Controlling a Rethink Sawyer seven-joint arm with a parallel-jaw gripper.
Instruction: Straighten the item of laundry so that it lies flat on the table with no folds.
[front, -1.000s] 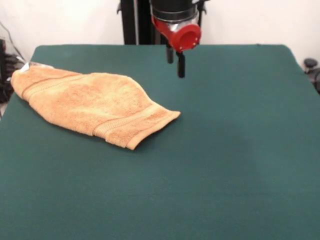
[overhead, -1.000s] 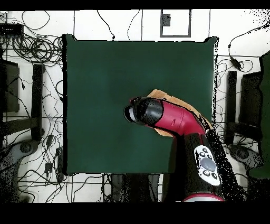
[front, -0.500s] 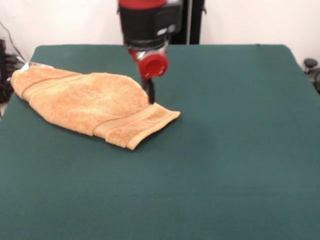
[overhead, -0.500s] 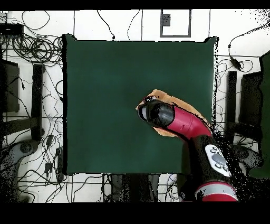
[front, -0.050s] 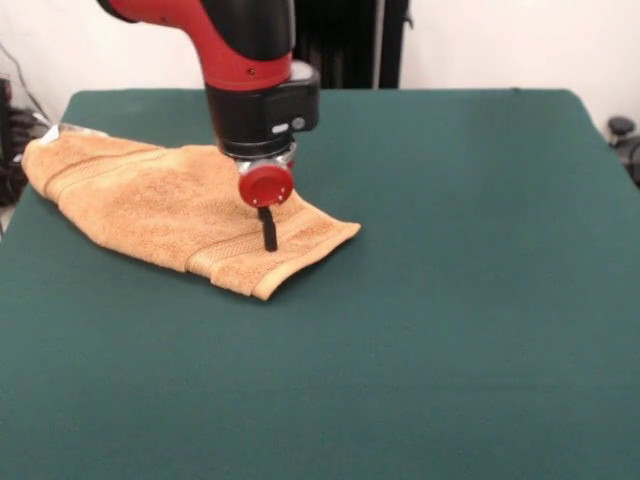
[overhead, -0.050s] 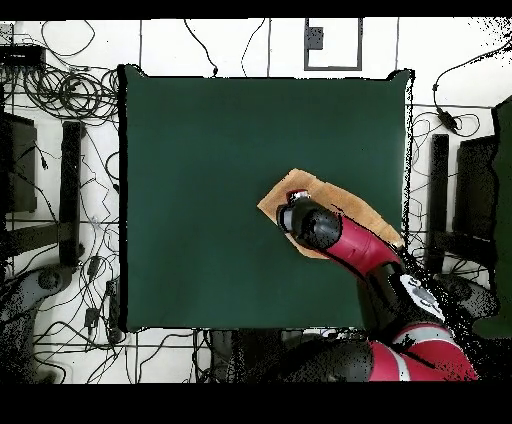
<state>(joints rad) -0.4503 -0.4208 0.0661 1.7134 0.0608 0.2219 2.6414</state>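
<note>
Now your hand (front, -0.050s: 269, 240) is pressing onto the soft, limp towel (front, -0.050s: 150, 205); your fingers are open. Pinch the banded corner.

Red-and-black arm (front, -0.050s: 235, 60), round red cap (front, -0.050s: 265, 185)

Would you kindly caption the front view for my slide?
Gripper lowered onto the folded orange towel on the green table.

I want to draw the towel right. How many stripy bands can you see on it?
2. One band runs across the towel near the end under the tool. The other band is near the opposite end, by the table corner. More could hide in folds.
</note>
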